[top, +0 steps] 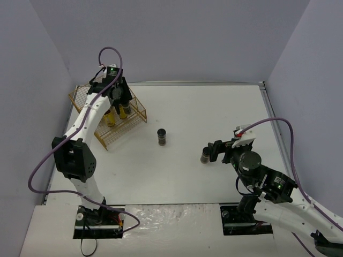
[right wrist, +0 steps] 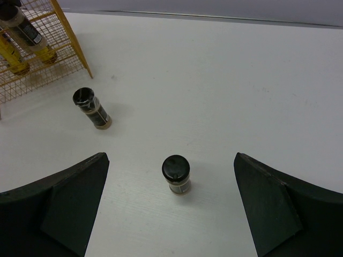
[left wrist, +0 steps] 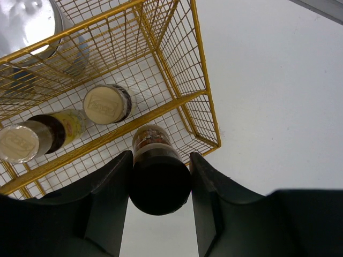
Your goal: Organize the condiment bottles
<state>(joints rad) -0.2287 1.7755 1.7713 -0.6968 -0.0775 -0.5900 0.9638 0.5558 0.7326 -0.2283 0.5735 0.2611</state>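
Note:
My left gripper (left wrist: 160, 158) is shut on a dark black-capped jar (left wrist: 159, 182) and holds it over the right end of the gold wire rack (left wrist: 177, 101). In the rack stand two yellow tan-capped bottles (left wrist: 105, 105) (left wrist: 21, 142) and one silver-lidded white cylinder (left wrist: 29, 24). Two more dark black-capped jars stand upright on the table: one at the middle (top: 162, 137) (right wrist: 92, 107), one further right (top: 205, 156) (right wrist: 176, 174). My right gripper (right wrist: 170, 158) (top: 214, 152) is open, and the nearer jar stands just ahead between its fingers, untouched. The second silver-lidded cylinder is hidden.
The rack (top: 107, 116) stands at the far left of the white table (top: 214, 112), close to the left wall. The left arm (top: 88, 115) reaches over the rack. Grey walls close in the table at the back and on both sides.

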